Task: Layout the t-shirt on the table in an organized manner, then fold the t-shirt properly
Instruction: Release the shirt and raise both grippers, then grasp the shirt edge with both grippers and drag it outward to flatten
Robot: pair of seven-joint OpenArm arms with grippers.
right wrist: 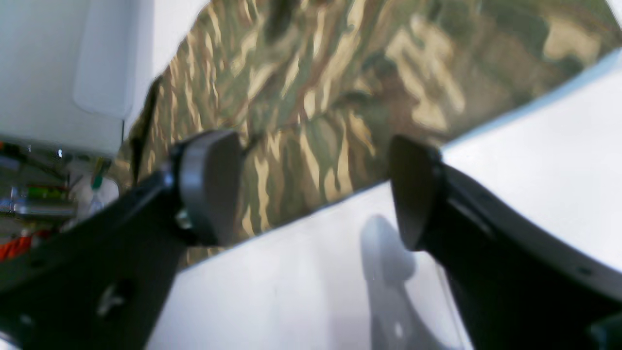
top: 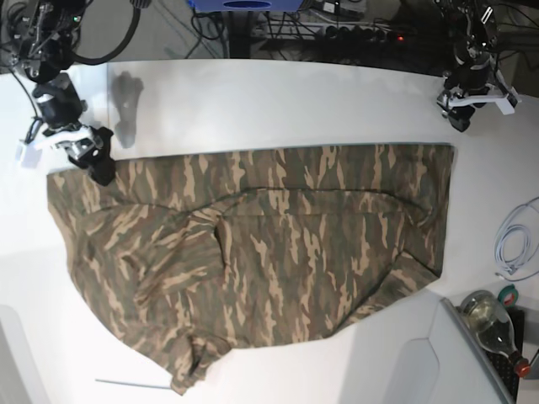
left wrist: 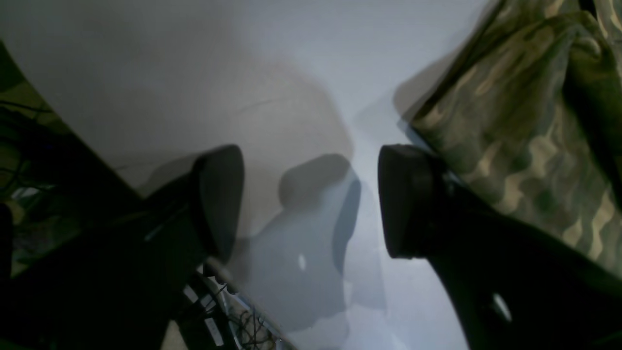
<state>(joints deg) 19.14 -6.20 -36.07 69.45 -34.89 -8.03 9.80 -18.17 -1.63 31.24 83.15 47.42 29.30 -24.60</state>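
The camouflage t-shirt [top: 261, 261] lies spread out on the white table [top: 278, 101], with creases near its middle and its lower edge bunched. My right gripper [top: 101, 168] stands open at the shirt's far left corner. In the right wrist view its jaws [right wrist: 311, 189] are wide apart over the cloth edge [right wrist: 316, 97], holding nothing. My left gripper [top: 459, 118] hangs just beyond the far right corner. The left wrist view shows it open [left wrist: 311, 201] above bare table [left wrist: 194, 73], with the shirt [left wrist: 525, 121] beside its right finger [left wrist: 408, 199].
A white cable [top: 509, 248] and a glass bottle [top: 493, 324] lie at the right edge. A white panel [top: 421, 362] sits at the front right. A thin rod [top: 130, 384] lies by the shirt's front left. Cables run behind the far edge.
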